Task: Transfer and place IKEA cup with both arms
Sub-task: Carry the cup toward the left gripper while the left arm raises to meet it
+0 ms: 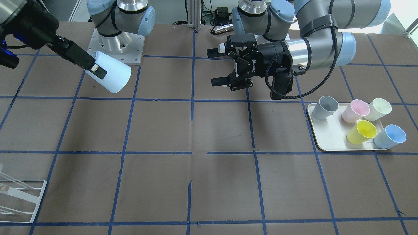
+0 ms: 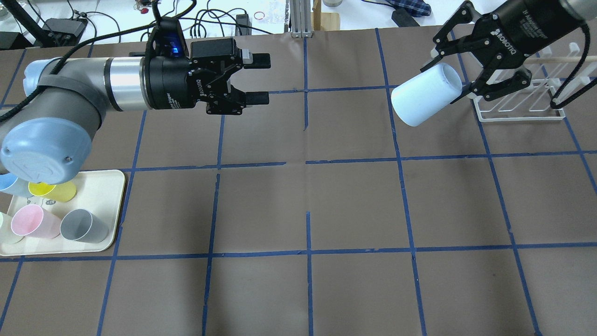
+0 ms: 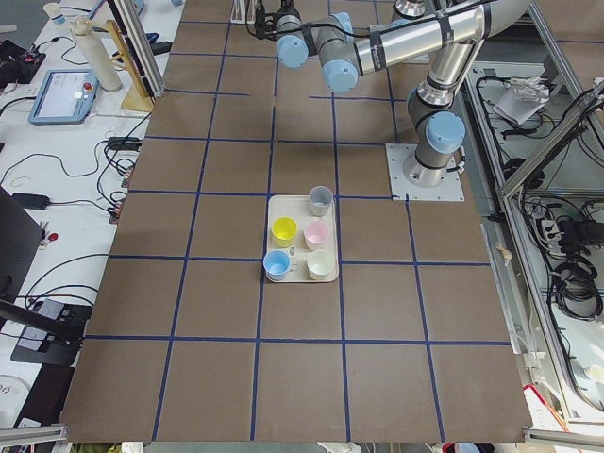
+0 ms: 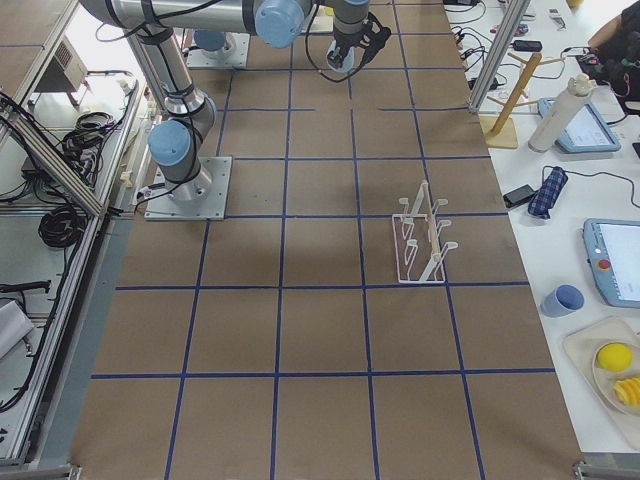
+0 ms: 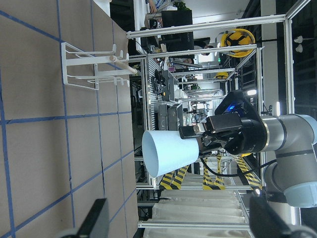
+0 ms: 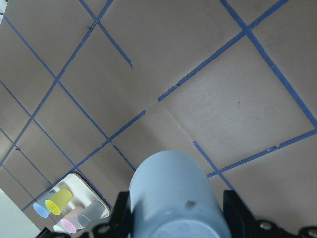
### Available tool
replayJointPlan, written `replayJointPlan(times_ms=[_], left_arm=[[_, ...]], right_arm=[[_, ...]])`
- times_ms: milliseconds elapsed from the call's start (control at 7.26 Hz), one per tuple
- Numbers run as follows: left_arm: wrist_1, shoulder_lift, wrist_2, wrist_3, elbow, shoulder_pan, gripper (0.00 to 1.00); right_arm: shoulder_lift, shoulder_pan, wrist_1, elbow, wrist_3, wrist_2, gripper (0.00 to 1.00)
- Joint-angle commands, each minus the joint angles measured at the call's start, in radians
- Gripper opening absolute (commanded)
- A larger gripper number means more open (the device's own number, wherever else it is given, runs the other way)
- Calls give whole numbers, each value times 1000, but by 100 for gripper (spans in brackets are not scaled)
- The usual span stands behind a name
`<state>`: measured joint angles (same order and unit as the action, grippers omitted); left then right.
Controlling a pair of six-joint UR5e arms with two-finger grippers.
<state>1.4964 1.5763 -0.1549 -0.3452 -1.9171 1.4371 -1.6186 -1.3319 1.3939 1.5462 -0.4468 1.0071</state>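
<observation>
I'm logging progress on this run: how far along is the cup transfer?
Apparently done: the pick-up. The left end effector is open, empty and well apart from the pale blue cup, which is not on the tray. In hand: the right end effector grips the cup, tilted in the air, near the white rack. Left: the hand-over and setting it down; the pictures don't show where.

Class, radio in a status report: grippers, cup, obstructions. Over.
Left gripper open, empty. Right gripper shut on IKEA cup, held sideways above table. Rack and tray off to the sides, not between grippers.
</observation>
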Motion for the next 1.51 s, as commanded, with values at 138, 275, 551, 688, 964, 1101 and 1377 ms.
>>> replayJointPlan(times_ms=[138, 275, 551, 688, 964, 1101, 1377], left_arm=[[-7, 34, 85, 9, -8, 11, 100], [-10, 36, 137, 9, -17, 11, 100], [-13, 51, 208, 6, -17, 51, 100], [-15, 57, 256, 6, -16, 74, 100], [-13, 41, 297, 32, -16, 85, 100], [-13, 18, 294, 78, -16, 85, 100], [-15, 28, 310, 78, -17, 94, 100]], right_arm=[[-9, -7, -9, 5, -263, -64, 46], [-9, -13, -33, 9, -324, -150, 46], [-4, -39, -159, 14, -334, -368, 46], [5, -50, -174, 29, -334, -422, 46], [11, -52, -167, 67, -334, -469, 47], [26, -52, -164, 68, -334, -481, 47], [40, -52, -168, 68, -335, -537, 47]])
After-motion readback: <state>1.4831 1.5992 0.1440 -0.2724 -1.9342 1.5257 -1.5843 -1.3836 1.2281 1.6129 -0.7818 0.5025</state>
